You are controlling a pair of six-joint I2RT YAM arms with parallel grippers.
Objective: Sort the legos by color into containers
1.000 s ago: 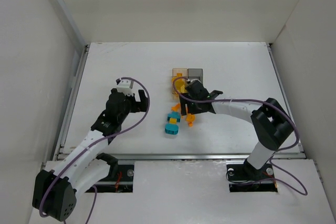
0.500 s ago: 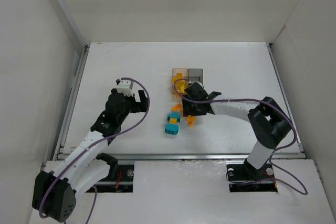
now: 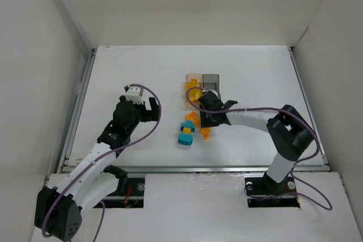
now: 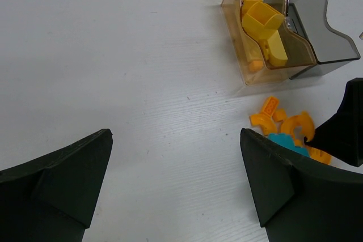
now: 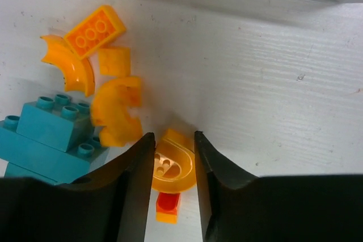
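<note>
Two joined bins stand mid-table: the amber bin [image 3: 194,81] [image 4: 256,55] with yellow and orange legos [image 4: 262,24] inside, and the smoky grey bin [image 3: 211,80] [image 4: 320,32]. A pile of loose legos [image 3: 191,126] lies in front of them: a teal brick [image 5: 51,131], an orange flat brick [image 5: 95,30], orange arches [image 5: 116,109]. My right gripper [image 3: 203,118] [image 5: 173,138] is down at the pile's right side, its jaws closing around an orange curved lego [image 5: 174,165]. My left gripper [image 3: 148,107] [image 4: 176,140] is open and empty, left of the pile.
A small orange-red block [image 5: 169,207] lies just in front of the piece between my right gripper's jaws. White walls enclose the table on the left, back and right. My right gripper's black finger [image 4: 346,123] shows at the right edge of the left wrist view.
My right gripper has come down a little, onto the right side of the lego pile. The left arm has barely moved.
</note>
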